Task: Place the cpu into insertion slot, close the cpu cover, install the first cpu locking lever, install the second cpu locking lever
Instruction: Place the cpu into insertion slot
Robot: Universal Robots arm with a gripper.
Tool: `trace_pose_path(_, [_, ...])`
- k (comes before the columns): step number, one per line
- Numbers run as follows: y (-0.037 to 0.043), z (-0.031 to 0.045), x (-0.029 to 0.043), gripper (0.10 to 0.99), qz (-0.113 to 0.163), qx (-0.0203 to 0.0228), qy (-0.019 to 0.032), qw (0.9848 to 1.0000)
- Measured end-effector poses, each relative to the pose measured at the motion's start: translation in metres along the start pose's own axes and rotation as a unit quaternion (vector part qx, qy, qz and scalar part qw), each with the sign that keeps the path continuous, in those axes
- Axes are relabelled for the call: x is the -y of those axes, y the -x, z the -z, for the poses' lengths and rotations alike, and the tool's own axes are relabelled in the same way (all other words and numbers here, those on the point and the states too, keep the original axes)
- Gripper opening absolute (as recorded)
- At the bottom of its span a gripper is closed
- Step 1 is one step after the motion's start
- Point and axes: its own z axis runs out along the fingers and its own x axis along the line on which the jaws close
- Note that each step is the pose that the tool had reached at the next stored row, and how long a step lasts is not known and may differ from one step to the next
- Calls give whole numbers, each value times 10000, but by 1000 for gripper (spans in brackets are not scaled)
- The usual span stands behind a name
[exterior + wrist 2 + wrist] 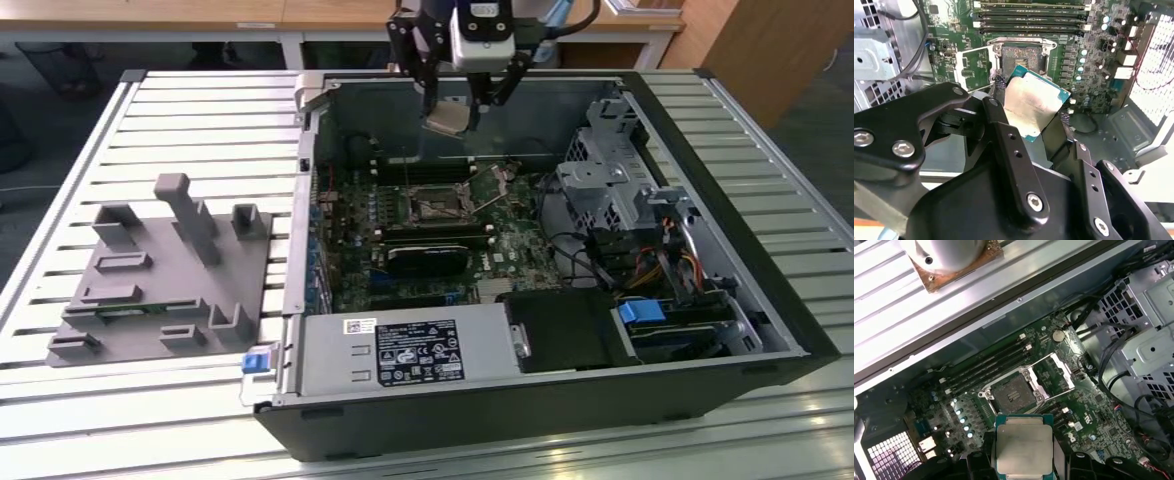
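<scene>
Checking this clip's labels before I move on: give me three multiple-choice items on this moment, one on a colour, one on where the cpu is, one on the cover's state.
1. The circuit board around the insertion slot is: A blue; B green; C red.
2. The cpu is: A seated in the slot; B lying flat on the board; C held by the gripper above the board.
3. The cpu cover is: A swung open beside the slot; B shut over the slot; C shut over the cpu.
Key: 1 B, the board shows green in both wrist views. 2 C, it sits clamped in the gripper. 3 A, the slot's dark centre lies bare.
</scene>
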Motion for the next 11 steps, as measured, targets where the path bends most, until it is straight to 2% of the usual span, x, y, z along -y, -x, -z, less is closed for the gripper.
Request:
trace_pose_path(6, [0,-6,0,541,-380,34,8,9993])
trace_pose_path(11, [0,-15,1,541,-751,69,12,9971])
